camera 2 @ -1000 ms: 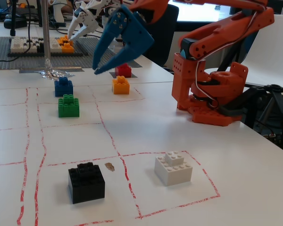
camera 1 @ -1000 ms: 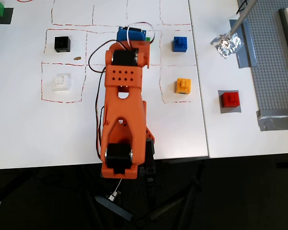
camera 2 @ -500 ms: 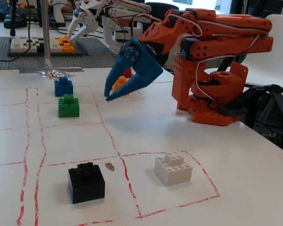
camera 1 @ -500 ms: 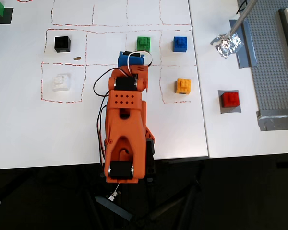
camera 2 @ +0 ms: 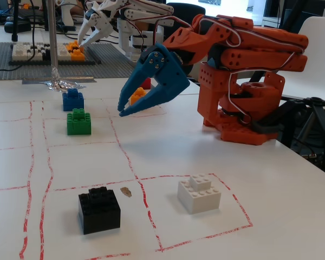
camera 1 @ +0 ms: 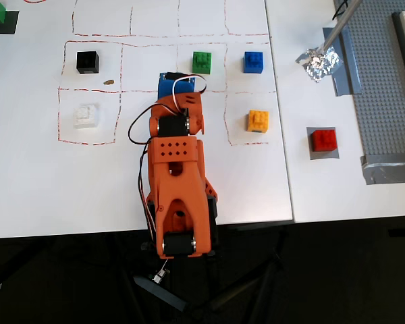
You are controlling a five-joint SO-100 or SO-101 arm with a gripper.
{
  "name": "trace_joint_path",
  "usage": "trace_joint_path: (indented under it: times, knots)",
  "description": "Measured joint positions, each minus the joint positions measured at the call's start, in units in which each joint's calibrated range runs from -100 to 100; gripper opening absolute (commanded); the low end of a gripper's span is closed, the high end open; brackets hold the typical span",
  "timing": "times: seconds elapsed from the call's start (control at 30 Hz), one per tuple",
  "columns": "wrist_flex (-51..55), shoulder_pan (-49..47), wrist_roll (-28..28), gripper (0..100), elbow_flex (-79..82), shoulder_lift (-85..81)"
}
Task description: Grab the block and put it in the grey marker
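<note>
My body is an orange 3D-printed plastic arm (camera 2: 249,49) with black servo blocks (camera 1: 170,126) set into its joints. One link carries a grid of small round holes. White, red and black cables (camera 1: 140,128) loop along my side. My claw is a blue plastic two-finger gripper (camera 2: 122,110) with pointed fingers and small screws at its pivot

The orange arm (camera 2: 244,59) was folded back over its base (camera 2: 246,127), the upper links lying nearly level in the fixed view. Its blue gripper (camera 2: 122,109) pointed down and to the left in that view, held above the table, its two fingers parted and nothing between them. In the overhead view the arm (camera 1: 174,175) ran up the picture, with only the gripper's blue back (camera 1: 175,86) showing.
</note>
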Motion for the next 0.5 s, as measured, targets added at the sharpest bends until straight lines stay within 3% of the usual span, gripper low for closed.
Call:
trace_joint_path:
  times: [0.5]
  knots:
    - [5.6,-3.8,-0.8,0,0.0,-4.0]
